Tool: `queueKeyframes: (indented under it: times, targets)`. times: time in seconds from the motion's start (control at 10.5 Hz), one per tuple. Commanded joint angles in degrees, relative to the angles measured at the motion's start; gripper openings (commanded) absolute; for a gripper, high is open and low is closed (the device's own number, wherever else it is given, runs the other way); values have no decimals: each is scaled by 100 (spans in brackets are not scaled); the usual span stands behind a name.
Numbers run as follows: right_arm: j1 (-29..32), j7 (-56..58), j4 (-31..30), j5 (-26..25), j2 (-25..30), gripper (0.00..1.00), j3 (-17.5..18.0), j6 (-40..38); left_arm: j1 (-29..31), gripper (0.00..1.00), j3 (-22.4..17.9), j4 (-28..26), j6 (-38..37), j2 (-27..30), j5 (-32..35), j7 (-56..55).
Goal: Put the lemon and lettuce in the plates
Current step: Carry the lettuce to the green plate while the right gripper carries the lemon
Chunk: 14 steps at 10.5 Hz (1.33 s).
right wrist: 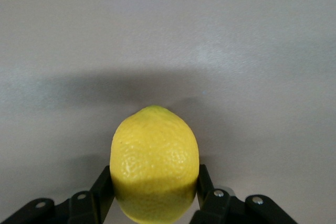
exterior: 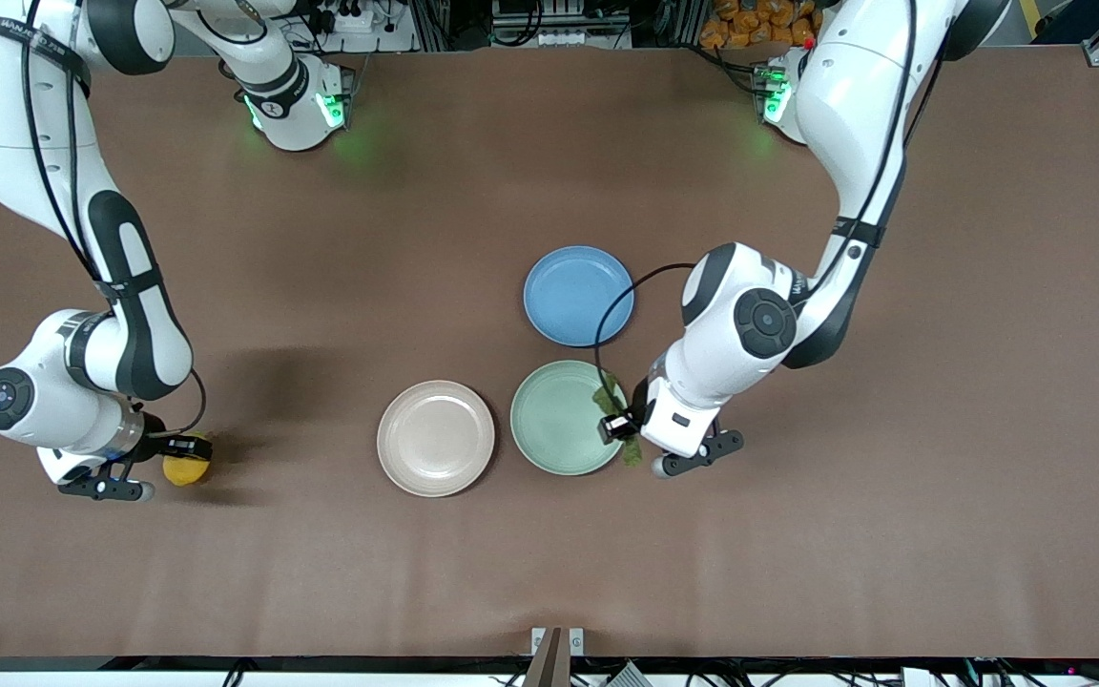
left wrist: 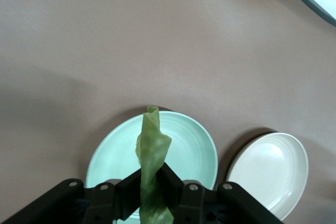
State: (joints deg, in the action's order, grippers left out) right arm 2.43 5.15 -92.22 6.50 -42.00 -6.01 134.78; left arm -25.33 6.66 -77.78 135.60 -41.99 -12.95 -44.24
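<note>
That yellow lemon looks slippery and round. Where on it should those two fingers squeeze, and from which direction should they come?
Across its widest middle, from above. The lemon is an oval that tapers toward its tip, so pads at the broad belly have the most surface to press and are less likely to slide off. That is how the right gripper has it: closed on both flanks, on the table toward the right arm's end.

Brown matte table (exterior: 473, 162), evenly lit

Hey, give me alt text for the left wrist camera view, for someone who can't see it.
The left gripper is shut on the lettuce, a crinkled green leaf hanging over the mint green plate. The beige-pink plate sits beside it on the brown table.
</note>
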Motion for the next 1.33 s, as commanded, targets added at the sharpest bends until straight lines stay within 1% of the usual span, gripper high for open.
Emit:
queueKeyframes:
  times: [0.0,0.19,0.29,0.48,0.67,0.95,1.05,1.24]
  targets:
    - [-207,83,99,132,43,0,47,-259,-323,0,-51,228,712,-423,-191,-470]
    - [-348,-47,99,141,104,0,47,-338,-376,0,-51,237,801,-582,-191,-471]
    - [-470,-284,151,141,157,0,56,-486,-454,0,-60,254,993,-687,-191,-480]
    - [-795,-1003,335,141,184,0,56,-864,-525,0,-60,254,1319,-828,-191,-489]
    - [-1216,-1811,424,141,184,0,56,-919,-578,0,-60,246,1468,-968,-182,-497]
    - [-1849,-3129,502,150,140,0,56,-901,-649,0,-68,237,1478,-1066,-182,-471]
    - [-2095,-3543,538,150,123,0,47,-875,-640,12,-69,237,1478,-1057,-173,-436]
    - [-2439,-4281,704,149,87,0,56,-848,-640,98,-95,245,1478,-1048,-173,-445]
